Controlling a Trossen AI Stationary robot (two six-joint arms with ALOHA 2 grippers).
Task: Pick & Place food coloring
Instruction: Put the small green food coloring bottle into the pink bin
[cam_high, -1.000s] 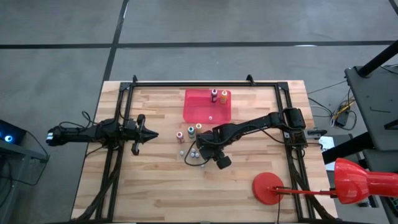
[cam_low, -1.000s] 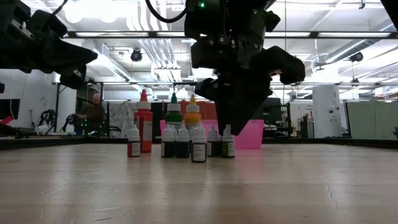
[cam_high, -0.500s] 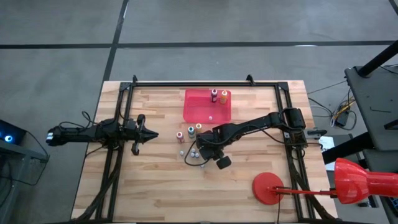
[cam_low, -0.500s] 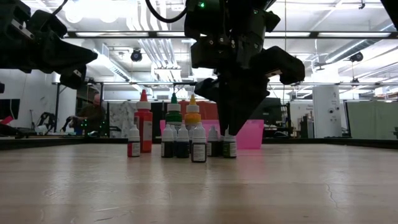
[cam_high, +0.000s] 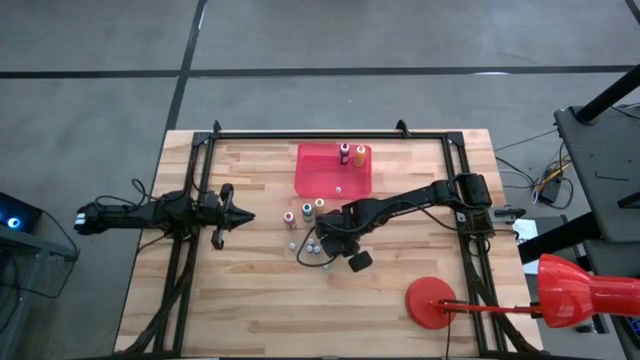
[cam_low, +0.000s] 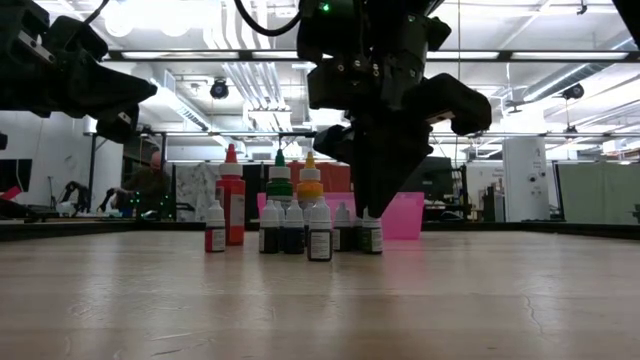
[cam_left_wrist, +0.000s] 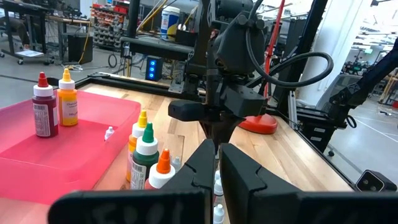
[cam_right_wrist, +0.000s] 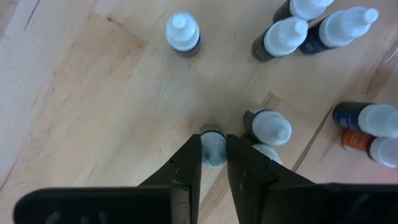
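Observation:
Several small food coloring bottles (cam_high: 312, 247) stand in a cluster mid-table, with three taller ones (cam_high: 307, 212) just behind them. My right gripper (cam_right_wrist: 214, 158) points steeply down over the cluster's right end, shut on one small pale-capped bottle (cam_low: 372, 236). A red tray (cam_high: 325, 175) at the far middle holds two taller bottles (cam_high: 352, 153) and one tiny one. My left gripper (cam_high: 246, 216) hovers level at the table's left, shut on nothing. My right gripper pinches the small bottle by its pale cap and neck (cam_right_wrist: 213, 142) between its two fingers. The fingers (cam_right_wrist: 188, 160) come from above, pointing steeply down. The bottle stands upright with its base on the table (cam_low: 372, 248), close beside its neighbours.
Other small bottles (cam_right_wrist: 268, 126) stand right beside the held one. A red round-based stand (cam_high: 432, 302) sits at the table's near right. Black frame rails (cam_high: 330, 133) run along the table's edges. Bare wood lies along the near side (cam_high: 250, 310).
My right gripper has kept its place over the cluster and drawn its fingers together onto the small bottle at the cluster's right end. The bottle still stands on the table.

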